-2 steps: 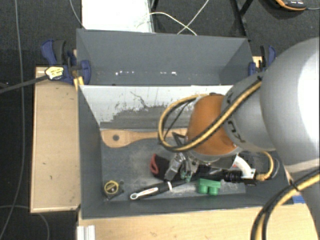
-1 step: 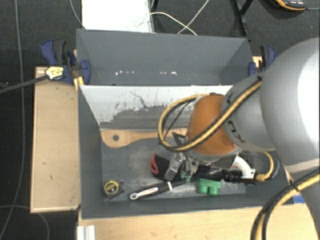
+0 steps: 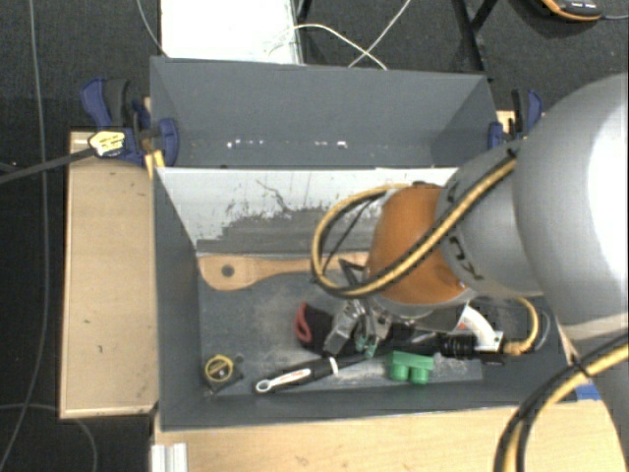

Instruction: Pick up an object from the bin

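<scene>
Your end effector (image 3: pixel 346 334) hangs just below the wooden spatula (image 3: pixel 257 270) in the view, beside a red-and-black object (image 3: pixel 312 324). You cannot tell whether it is released or clenched. The object looks small, light and probably stiff, so take it across its narrow middle.

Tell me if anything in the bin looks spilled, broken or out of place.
Nothing stands out. The wooden utensil, wrench, green block and yellow round thing lie loose in the bin, none visibly damaged; the back wall is scuffed.
</scene>
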You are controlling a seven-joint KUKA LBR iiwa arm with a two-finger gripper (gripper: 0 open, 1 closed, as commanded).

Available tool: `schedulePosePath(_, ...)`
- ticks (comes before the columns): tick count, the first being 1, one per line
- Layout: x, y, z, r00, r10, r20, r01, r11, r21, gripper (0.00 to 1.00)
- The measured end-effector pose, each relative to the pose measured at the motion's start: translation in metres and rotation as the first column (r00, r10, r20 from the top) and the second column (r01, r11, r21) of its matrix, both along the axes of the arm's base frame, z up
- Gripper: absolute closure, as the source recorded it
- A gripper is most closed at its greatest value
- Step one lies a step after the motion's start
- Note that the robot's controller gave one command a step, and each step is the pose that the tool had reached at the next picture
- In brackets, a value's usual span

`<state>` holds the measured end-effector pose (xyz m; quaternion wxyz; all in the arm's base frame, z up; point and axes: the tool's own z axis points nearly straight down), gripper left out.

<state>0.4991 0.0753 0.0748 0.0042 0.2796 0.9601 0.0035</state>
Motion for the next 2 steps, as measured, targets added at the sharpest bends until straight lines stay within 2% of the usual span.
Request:
schedulePosePath(1, -0.002, -0.001, 0.038, 1.000, 0.003, -0.009, -0.003, 1.000, -0.002, 1.00)
schedulePosePath(2, 0.000, -0.001, 0.081, 1.000, 0.005, -0.001, -0.005, 1.000, -0.001, 1.00)
